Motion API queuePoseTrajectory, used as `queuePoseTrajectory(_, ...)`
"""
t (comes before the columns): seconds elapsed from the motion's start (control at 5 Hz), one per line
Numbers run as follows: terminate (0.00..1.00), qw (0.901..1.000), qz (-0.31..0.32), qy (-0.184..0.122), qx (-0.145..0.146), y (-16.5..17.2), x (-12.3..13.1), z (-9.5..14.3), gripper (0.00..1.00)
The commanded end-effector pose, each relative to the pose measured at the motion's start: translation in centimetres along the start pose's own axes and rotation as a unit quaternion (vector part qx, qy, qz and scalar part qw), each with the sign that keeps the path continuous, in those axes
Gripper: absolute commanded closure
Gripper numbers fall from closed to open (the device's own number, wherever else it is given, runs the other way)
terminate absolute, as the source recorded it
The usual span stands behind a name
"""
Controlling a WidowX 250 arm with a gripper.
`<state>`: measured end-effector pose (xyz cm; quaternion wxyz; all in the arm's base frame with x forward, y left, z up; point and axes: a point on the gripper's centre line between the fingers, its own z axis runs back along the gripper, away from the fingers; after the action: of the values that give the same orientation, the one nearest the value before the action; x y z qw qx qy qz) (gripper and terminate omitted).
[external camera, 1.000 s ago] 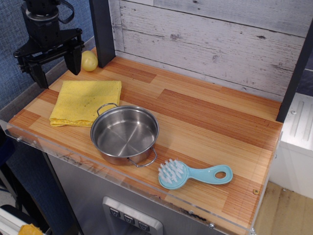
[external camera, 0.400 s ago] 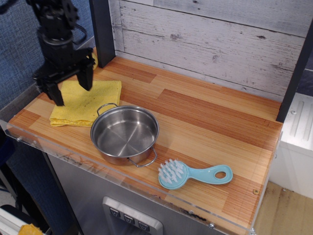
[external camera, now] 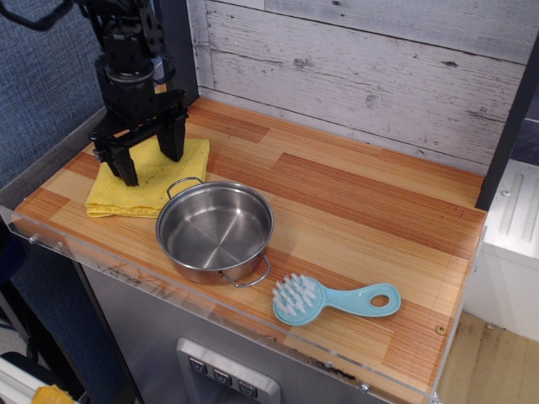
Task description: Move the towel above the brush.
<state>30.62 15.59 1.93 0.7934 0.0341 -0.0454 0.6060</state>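
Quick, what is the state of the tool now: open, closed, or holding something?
Tool: open, holding nothing; its two fingers are spread above the yellow towel.

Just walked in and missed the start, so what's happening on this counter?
A single robot arm has its claw open and poised over the folded yellow towel at the left end of the wooden counter. Nothing is gripped yet. A steel pot sits beside the towel, and the light blue brush lies near the front edge, untouched.
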Motion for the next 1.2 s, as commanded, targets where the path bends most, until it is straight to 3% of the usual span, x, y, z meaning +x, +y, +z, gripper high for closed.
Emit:
queuePoseTrajectory(0.0,0.00,0.9999,-0.004,-0.011,-0.002,-2.5,0.2,0.1,0.00)
queuePoseTrajectory(0.6,0.00,0.9973,-0.068,-0.018,-0.019,-5.2,-3.1,0.5,0.00)
queuePoseTrajectory(1.0,0.00,0.9934,-0.109,0.002,-0.038,-9.5,-6.1,1.4,0.00)
